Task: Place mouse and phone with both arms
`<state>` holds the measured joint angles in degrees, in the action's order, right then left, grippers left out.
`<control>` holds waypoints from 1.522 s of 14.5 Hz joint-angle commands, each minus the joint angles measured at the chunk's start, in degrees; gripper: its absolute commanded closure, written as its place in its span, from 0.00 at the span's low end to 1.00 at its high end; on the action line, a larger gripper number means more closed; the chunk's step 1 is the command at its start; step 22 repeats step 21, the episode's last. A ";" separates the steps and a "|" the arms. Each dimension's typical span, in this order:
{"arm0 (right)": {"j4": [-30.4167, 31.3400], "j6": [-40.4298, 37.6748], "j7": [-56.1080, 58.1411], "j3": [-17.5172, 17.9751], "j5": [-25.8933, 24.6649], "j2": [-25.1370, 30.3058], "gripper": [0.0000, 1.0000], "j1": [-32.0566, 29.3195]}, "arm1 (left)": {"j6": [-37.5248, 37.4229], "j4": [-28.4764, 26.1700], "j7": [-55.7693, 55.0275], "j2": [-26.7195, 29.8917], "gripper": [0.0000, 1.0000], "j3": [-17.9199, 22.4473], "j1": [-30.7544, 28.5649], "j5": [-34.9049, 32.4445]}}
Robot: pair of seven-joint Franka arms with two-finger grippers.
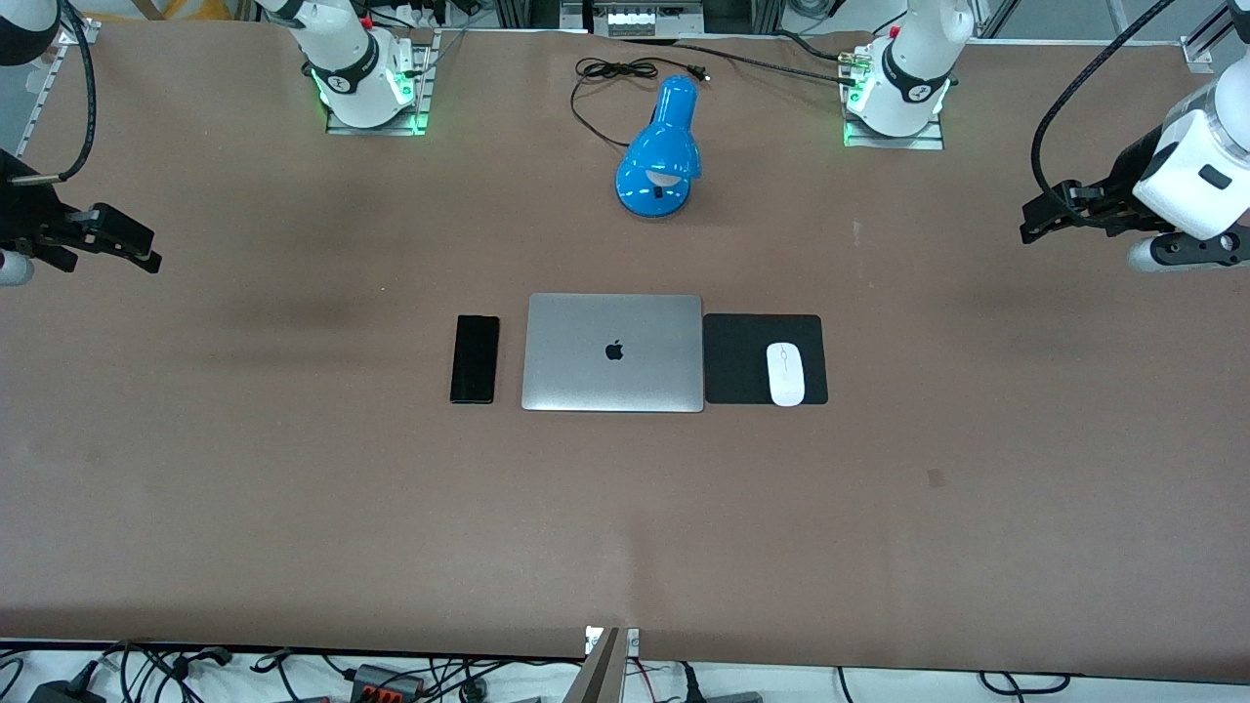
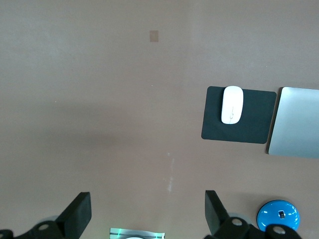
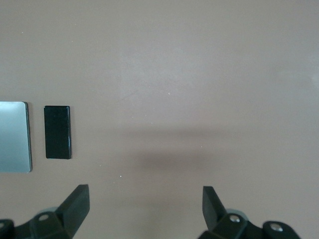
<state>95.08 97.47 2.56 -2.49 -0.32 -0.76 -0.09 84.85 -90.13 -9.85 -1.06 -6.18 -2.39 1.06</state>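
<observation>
The white mouse [image 1: 785, 373] lies on a black square mouse pad [image 1: 742, 357] beside the closed silver laptop [image 1: 612, 352], toward the left arm's end. It also shows in the left wrist view [image 2: 232, 104]. The black phone [image 1: 475, 358] lies flat beside the laptop, toward the right arm's end, and shows in the right wrist view [image 3: 57, 132]. My left gripper [image 1: 1033, 221] is open and empty, high over bare table at its end; in its wrist view [image 2: 148, 209] nothing lies between the fingers. My right gripper [image 1: 145, 252] is open and empty over bare table at its end, as its wrist view [image 3: 145, 204] shows.
A blue desk lamp [image 1: 661, 151] with a black cord [image 1: 610, 78] stands farther from the front camera than the laptop, between the two arm bases. The brown table [image 1: 293, 508] stretches wide around the laptop group. Cables lie past the table's front edge.
</observation>
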 commanded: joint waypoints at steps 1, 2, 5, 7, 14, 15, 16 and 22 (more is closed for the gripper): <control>0.98 -0.52 0.78 -0.23 -0.03 1.72 0.00 0.87 | -0.21 1.09 0.27 -0.26 0.00 -0.41 -0.51 0.44; 0.98 -0.52 0.70 -0.24 -0.38 1.81 0.00 1.14 | -0.21 1.09 0.27 -0.26 0.00 -0.32 -0.51 0.44; 1.16 -0.78 0.87 -0.32 -0.47 2.34 0.00 1.06 | -0.21 1.18 0.27 -0.26 0.00 -0.32 -0.60 0.70; 1.25 -1.75 0.87 -0.32 -0.47 2.52 0.00 1.06 | -0.21 1.18 0.27 -0.26 0.00 -0.32 -0.60 0.35; 1.42 -2.19 0.87 -0.32 -0.56 2.95 0.00 1.06 | -0.21 1.18 0.36 -0.26 0.00 -0.32 -0.60 0.26; 1.42 -2.19 0.87 -0.32 -0.56 2.95 0.00 1.06 | -0.21 1.18 0.36 -0.34 0.00 -0.32 -0.60 0.26; 1.42 -2.11 0.87 -0.32 -0.64 2.95 0.00 1.15 | -0.21 1.18 0.36 -0.26 0.00 -0.32 -0.60 0.26; 1.42 -2.10 0.87 -0.24 -0.64 2.95 0.00 1.23 | -0.21 1.18 0.36 -0.26 0.00 -0.32 -0.60 0.17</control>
